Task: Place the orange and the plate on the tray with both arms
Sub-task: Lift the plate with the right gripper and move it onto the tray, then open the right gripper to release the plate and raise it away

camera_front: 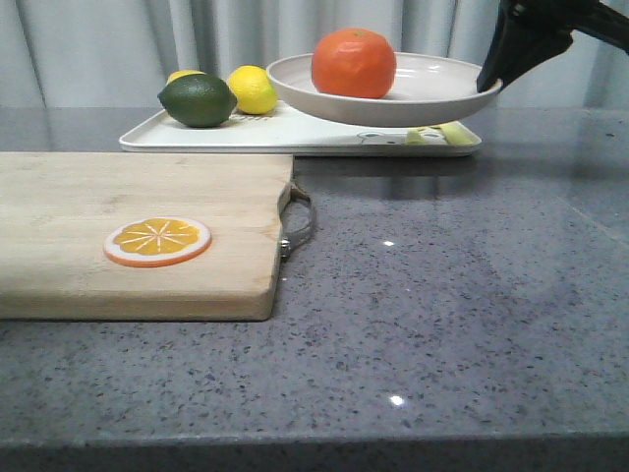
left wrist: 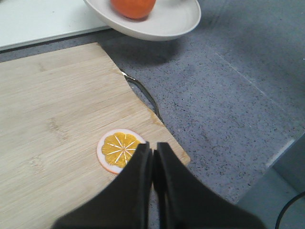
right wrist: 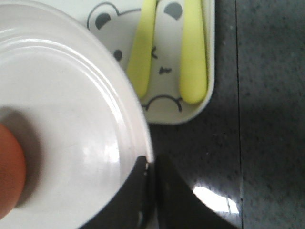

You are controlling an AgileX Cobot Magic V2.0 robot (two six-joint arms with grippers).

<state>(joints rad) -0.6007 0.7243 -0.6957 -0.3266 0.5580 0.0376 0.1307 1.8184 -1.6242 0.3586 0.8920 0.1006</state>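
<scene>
Plate with orange held above the tray, not yet set down.

My right pincer (camera_front: pixel 488 83) is clamped on the rim of the plate (camera_front: pixel 432 93), one finger inside the rim and one outside; I judge the edge grip is used so the shallow dish stays level enough to carry the orange (camera_front: pixel 354 62), which sits in the dish toward the side away from my grip. The plate hangs over the tray's (camera_front: pixel 295 138) right end, above the bear drawing and yellow marks, clear of its surface as far as I can judge. The tray lies at the tabletop's far edge, with a lime (camera_front: pixel 198 100) and a lemon (camera_front: pixel 253 89) at its left end. My left pincer (left wrist: pixel 153 155) is closed on nothing, held up short of the cutting board and pointing toward the orange slice (left wrist: pixel 119 149) near its handle-side edge.
</scene>
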